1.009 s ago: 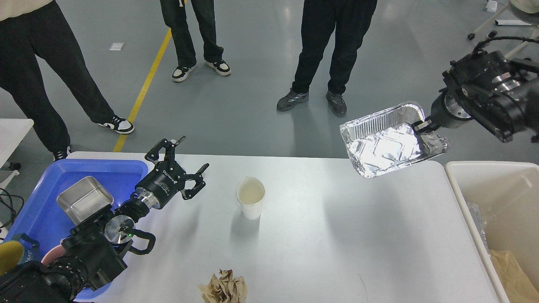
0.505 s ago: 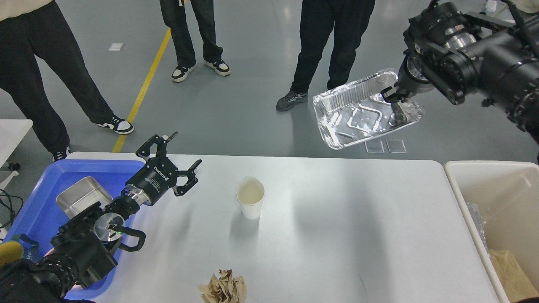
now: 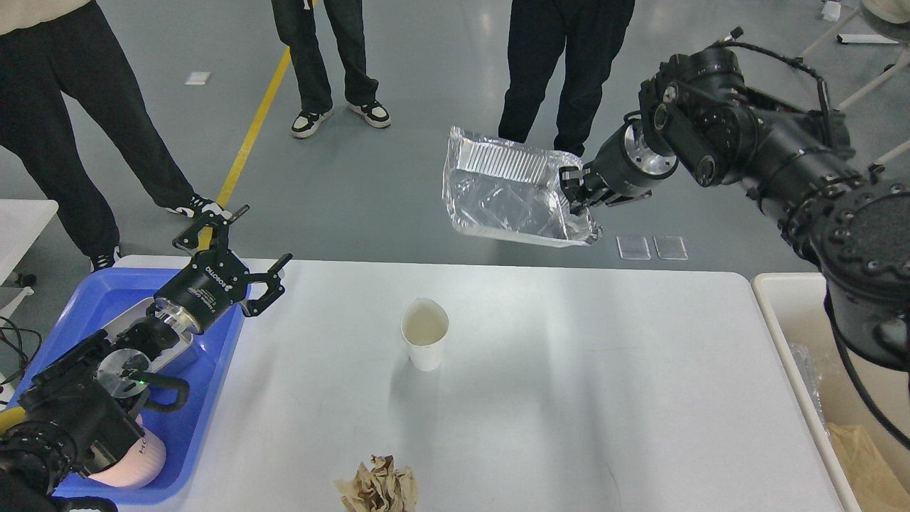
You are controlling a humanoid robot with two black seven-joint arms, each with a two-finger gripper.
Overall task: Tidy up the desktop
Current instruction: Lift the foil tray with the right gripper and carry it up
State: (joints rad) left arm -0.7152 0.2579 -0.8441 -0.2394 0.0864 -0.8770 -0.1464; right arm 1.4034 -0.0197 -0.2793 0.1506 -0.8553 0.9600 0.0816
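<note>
Grey smooth floor [image 3: 398, 178] with soft reflections of light from above. Yellow line [image 3: 249, 135] painted across the floor, running toward the far side. Small white square [image 3: 197, 78] lying on the floor at the left. Two clear squares [image 3: 652, 247] side by side on the floor, near the table edge. White chair legs [image 3: 864, 39] in the top right corner.

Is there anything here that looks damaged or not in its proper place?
Yes. The foil tray in the right gripper is dented and hangs tilted beyond the desktop edge. A crumpled brown paper lies at the near edge, and a paper cup stands alone.
</note>
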